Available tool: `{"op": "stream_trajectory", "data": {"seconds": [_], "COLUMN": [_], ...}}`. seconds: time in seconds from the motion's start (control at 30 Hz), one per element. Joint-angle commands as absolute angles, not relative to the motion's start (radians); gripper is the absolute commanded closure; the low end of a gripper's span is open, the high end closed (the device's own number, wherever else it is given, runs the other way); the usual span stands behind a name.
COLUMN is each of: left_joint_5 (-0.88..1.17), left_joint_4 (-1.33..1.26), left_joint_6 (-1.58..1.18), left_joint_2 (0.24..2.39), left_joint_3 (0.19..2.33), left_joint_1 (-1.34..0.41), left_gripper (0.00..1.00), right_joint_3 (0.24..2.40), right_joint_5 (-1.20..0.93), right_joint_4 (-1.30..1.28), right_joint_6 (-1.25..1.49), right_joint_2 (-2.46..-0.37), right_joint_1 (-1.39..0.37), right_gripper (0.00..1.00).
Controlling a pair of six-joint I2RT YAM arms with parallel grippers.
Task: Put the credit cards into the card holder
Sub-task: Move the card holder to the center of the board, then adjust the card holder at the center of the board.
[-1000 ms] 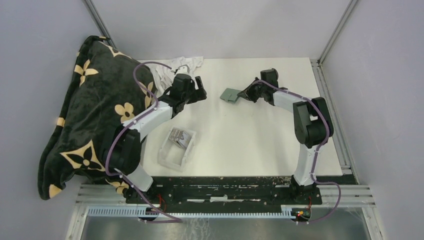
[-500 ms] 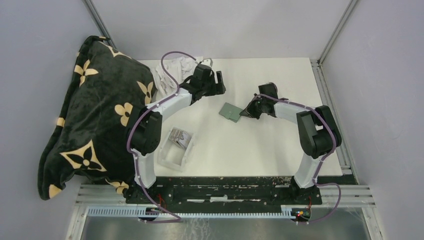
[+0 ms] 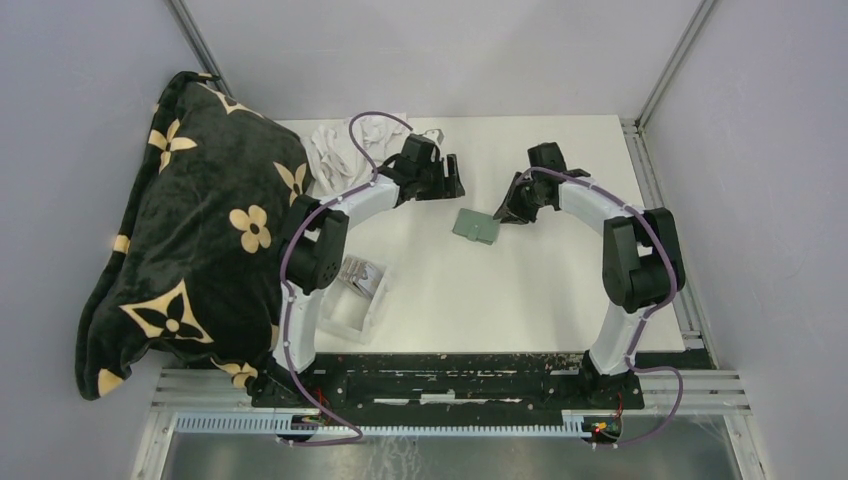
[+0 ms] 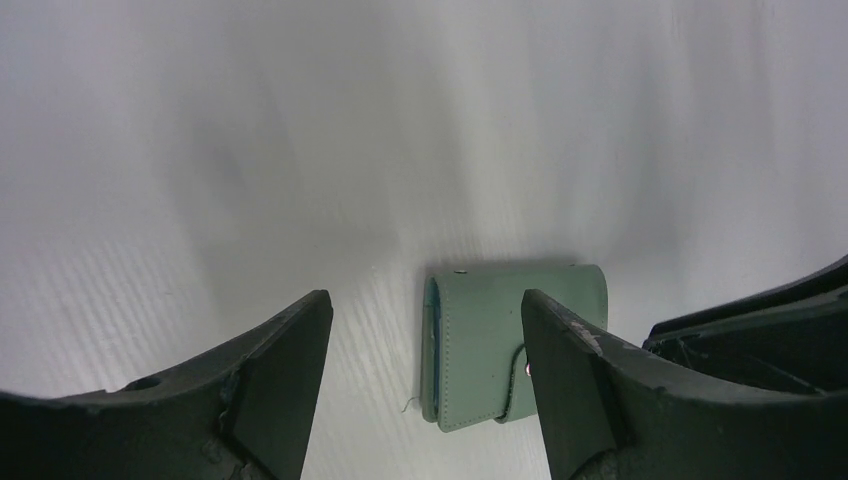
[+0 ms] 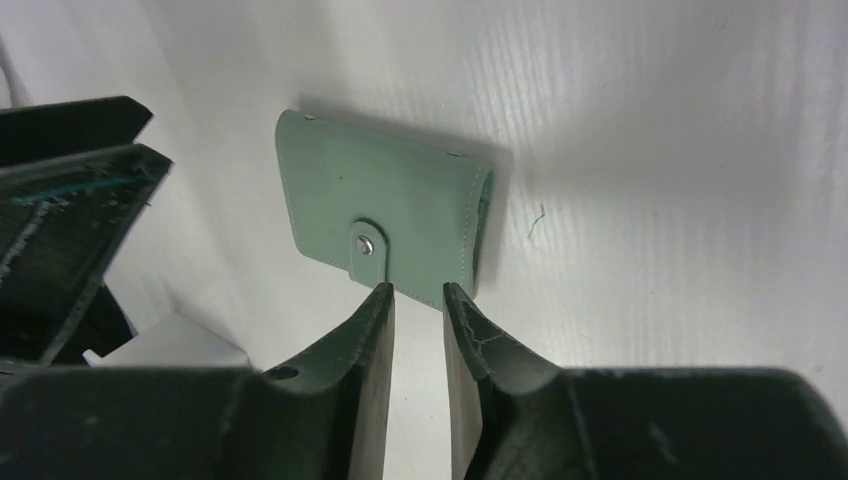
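The grey-green card holder [image 3: 476, 225] lies flat and snapped closed at mid-table; it also shows in the left wrist view [image 4: 500, 340] and the right wrist view [image 5: 390, 215]. My left gripper [image 3: 450, 182] is open and empty, hovering just behind and left of the holder [image 4: 425, 310]. My right gripper [image 3: 510, 208] is at the holder's right edge [image 5: 418, 290], jaws only a narrow gap apart, tips at the edge by the snap tab, gripping nothing. The credit cards [image 3: 362, 275] lie stacked in the clear plastic tray [image 3: 340, 318].
A black blanket with tan flowers [image 3: 180, 230] fills the left side. A crumpled white cloth [image 3: 345, 140] lies at the back behind the left arm. Metal frame posts stand at the back corners.
The left arm swung right, toward the card holder. The right gripper brought the holder nearer and to the right, and it now lies flat on the table.
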State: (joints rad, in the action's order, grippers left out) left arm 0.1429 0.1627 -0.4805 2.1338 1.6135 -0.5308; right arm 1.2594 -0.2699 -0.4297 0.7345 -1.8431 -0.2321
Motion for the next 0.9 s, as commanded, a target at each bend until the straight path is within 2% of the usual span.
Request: {"op": "stream_trajectory", "data": {"seconds": [0.0, 0.23, 0.37, 0.47, 0.57, 0.87], "left_joint_5": [0.228, 0.233, 0.204, 0.19, 0.184, 0.19], "left_joint_4": [0.132, 0.151, 0.176, 0.198, 0.206, 0.21], "left_joint_6": [-0.473, -0.459, -0.436, -0.428, -0.428, -0.431], "left_joint_2": [2.147, 2.178, 2.196, 2.215, 2.225, 2.231], "left_joint_3": [1.674, 1.698, 1.715, 1.727, 1.724, 1.691], "left_joint_1": [-0.561, -0.572, -0.578, -0.578, -0.582, -0.596], "left_gripper": [0.24, 0.26, 0.27, 0.31, 0.34, 0.41], "right_joint_3": [1.339, 1.343, 1.297, 1.272, 1.275, 1.336], "right_joint_5": [-0.237, -0.173, -0.155, -0.162, -0.169, -0.224], "right_joint_4": [-0.487, -0.532, -0.529, -0.505, -0.492, -0.452], "right_joint_6": [0.643, 0.62, 0.628, 0.641, 0.646, 0.681], "right_joint_2": [-1.877, -1.864, -1.867, -1.876, -1.896, -1.978], "right_joint_1": [-0.216, -0.208, -0.208, -0.21, -0.21, -0.211], "right_gripper": [0.66, 0.64, 0.71, 0.81, 0.88, 0.91]}}
